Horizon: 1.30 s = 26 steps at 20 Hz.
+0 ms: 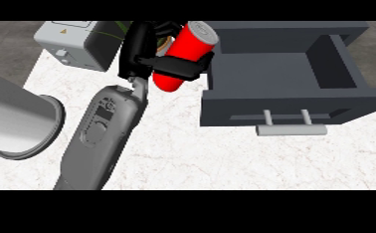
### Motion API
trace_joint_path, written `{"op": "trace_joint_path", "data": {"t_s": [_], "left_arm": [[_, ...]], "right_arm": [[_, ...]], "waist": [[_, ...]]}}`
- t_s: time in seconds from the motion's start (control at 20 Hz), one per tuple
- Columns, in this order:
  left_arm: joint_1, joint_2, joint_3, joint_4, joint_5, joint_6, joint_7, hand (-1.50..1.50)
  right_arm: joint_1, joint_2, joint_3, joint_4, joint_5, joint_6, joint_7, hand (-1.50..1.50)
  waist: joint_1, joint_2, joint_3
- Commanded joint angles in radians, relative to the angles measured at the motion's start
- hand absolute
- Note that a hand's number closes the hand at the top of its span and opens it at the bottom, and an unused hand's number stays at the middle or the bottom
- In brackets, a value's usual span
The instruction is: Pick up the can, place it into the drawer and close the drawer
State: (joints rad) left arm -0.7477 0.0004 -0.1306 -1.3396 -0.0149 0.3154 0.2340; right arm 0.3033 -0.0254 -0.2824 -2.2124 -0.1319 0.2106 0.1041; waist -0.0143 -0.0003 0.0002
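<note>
One forearm (99, 137) you see rises from the lower edge, probably the left; its hand (150, 60) has fingers curled around the red can (183, 53), held tilted just left of the open dark drawer (279, 110). Beyond sits a grey box (73, 43).

A kitchen: white marble counter (220, 162); grey appliance (73, 45); open dark drawer (279, 102).

Your left hand (158, 60) curls round the can (183, 53), hiding its middle; the drawer (283, 77) runs off past the right edge; the grey vessel (26, 120) is cut at the left edge.
</note>
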Motion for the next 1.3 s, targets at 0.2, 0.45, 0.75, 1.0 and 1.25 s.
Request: {"op": "trace_joint_path", "data": {"t_s": [0.2,0.45,0.75,1.0,1.25], "left_arm": [[-0.262,0.0,-0.031,0.179,0.047,0.089,0.036,1.5],[-0.397,0.0,-0.049,0.277,0.078,0.147,0.081,1.5],[-0.558,0.0,-0.113,0.463,0.17,0.234,0.058,1.5],[-0.64,0.0,-0.121,0.588,0.223,0.232,0.01,1.5],[-0.721,0.0,-0.158,0.72,0.291,0.253,-0.025,1.5]], "right_arm": [[0.0,0.01,0.009,0.005,0.016,0.0,-0.002,-1.5],[0.026,-0.017,-0.053,0.012,-0.054,0.037,-0.009,-1.5],[0.047,0.024,0.057,0.029,0.052,0.018,-0.083,-1.5],[-0.028,-0.005,0.002,-0.056,-0.018,-0.004,0.072,-1.5],[-0.109,-0.009,0.016,0.024,0.039,-0.027,0.045,-1.5]], "waist": [[-0.005,0.002,0.0],[-0.011,0.002,0.0],[-0.03,0.005,0.001],[-0.027,0.006,0.001],[-0.035,0.011,0.001]]}}
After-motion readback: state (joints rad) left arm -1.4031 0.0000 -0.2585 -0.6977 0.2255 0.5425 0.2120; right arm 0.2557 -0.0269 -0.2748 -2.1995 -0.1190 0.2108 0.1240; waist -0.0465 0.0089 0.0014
